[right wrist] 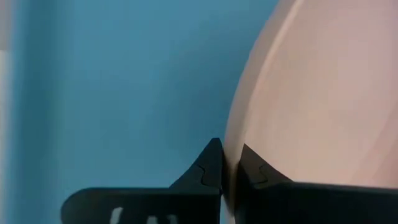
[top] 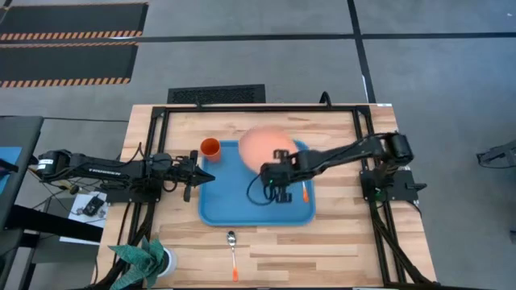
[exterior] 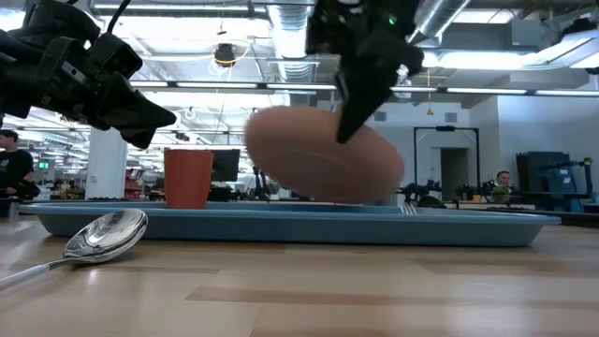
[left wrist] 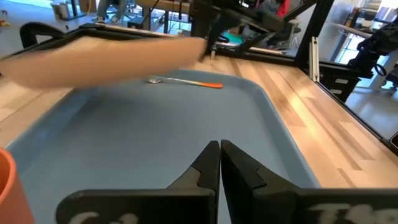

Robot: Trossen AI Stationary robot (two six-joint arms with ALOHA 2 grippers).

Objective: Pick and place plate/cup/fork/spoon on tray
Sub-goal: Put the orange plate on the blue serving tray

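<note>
Right claw (top: 270,172) pinching rim of round, tilted salmon-orange plate (top: 266,148) above blue tray (top: 234,211).

You have one blue tray (top: 242,213), one salmon-orange plate (top: 262,147), one orange cup (top: 210,148), one fork (top: 305,192), one spoon (top: 232,251), one potted plant (top: 149,258) at the table's corner, and two dark arms, each with one gripper.

table (top: 339,250): pale wood planks, matt | tray (top: 218,211): smooth blue plastic | spoon (exterior: 105,234): glossy metal bowl | plate (exterior: 318,154): smooth matt
</note>
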